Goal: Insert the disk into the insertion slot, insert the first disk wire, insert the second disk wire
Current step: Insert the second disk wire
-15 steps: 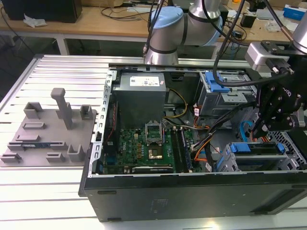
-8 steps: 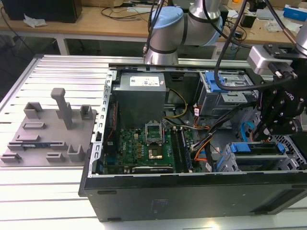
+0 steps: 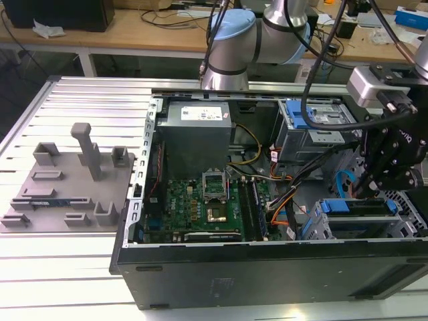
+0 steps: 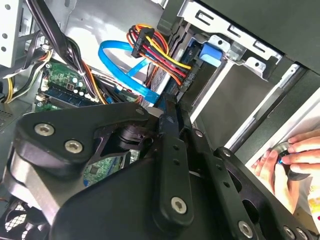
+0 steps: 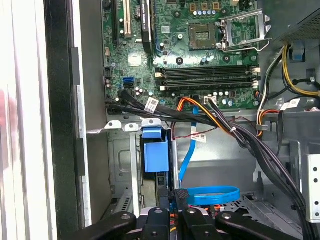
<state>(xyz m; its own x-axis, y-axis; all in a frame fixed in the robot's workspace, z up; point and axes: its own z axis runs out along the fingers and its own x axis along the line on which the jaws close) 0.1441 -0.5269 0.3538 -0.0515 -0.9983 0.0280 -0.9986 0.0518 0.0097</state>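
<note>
One-armed work: kept gripper point(image 5: 177, 200) low at disk point(image 3: 358, 207), seated in slot point(image 3: 313, 231); pinched narrow, seemingly on blue wire point(image 5: 215, 195), probably to aim its plug at disk's back beside coloured wires point(image 4: 160, 50).

Ribbed metal table point(image 3: 80, 267), pale and evenly lit. Behind it a wooden workbench point(image 3: 134, 30) cluttered with cables point(image 3: 167, 17) and papers point(image 3: 48, 29).

I have my pincer point(image 3: 386, 175) low in the case corner at the exterior view's right, hemmed in: the insertion slot point(image 3: 361, 217) lies beneath, a blue flat cable point(image 4: 122, 67) and coloured wire bundle point(image 4: 160, 47) crowd beside it. Open room lies above the motherboard point(image 3: 200, 204).
</note>
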